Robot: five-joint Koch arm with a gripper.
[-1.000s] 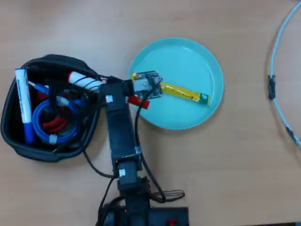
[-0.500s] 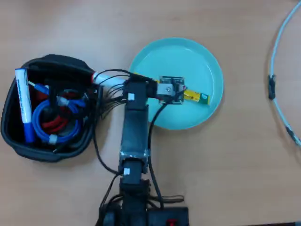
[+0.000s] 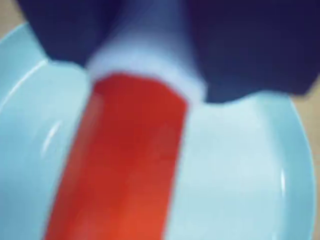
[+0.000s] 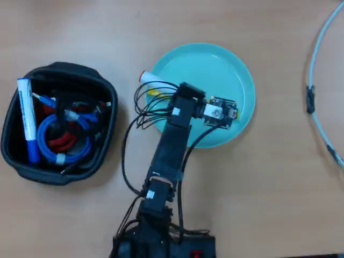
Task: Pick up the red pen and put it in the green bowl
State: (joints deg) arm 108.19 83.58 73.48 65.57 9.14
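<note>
The red pen [image 3: 130, 160] fills the middle of the blurred wrist view, red cap toward the camera and white barrel running up between the dark jaws. My gripper [image 3: 145, 65] is shut on that barrel, close above the green bowl [image 3: 240, 165]. In the overhead view the arm reaches over the bowl [image 4: 215, 64]. The pen [image 4: 153, 79] sticks out from under the arm, its white barrel's red-tipped end at the bowl's left rim. The arm hides the jaws there.
A black container [image 4: 59, 123] stands at the left, holding a white marker with blue caps [image 4: 26, 118] and coils of blue and red cable. A small yellow piece [image 4: 154, 92] shows beside the arm's wires. A pale cable [image 4: 322, 80] curves along the right edge.
</note>
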